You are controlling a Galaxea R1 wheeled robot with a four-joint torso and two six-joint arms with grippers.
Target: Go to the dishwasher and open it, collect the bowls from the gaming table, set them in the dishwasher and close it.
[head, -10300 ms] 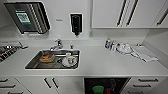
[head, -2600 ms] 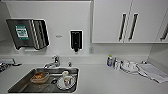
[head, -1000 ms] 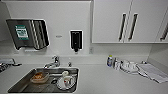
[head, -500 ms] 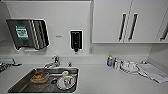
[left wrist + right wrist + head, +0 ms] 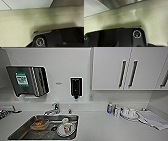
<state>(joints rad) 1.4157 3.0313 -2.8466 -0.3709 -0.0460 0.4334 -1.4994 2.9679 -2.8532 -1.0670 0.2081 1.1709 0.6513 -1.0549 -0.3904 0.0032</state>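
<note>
Dishwasher front can't be made out; head view faces the sink [image 5: 17, 133] set in the white worktop [image 5: 105, 127]; whether either gripper is spread, I cannot tell.

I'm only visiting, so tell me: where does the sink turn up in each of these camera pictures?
Head view: the sink sits low and left, sunk in the white counter.
Left wrist view: a speckled surface meeting a white panel.
Right wrist view: the speckled surface and white panel again.
Shared landmark: that speckled surface, in both wrist views.
</note>
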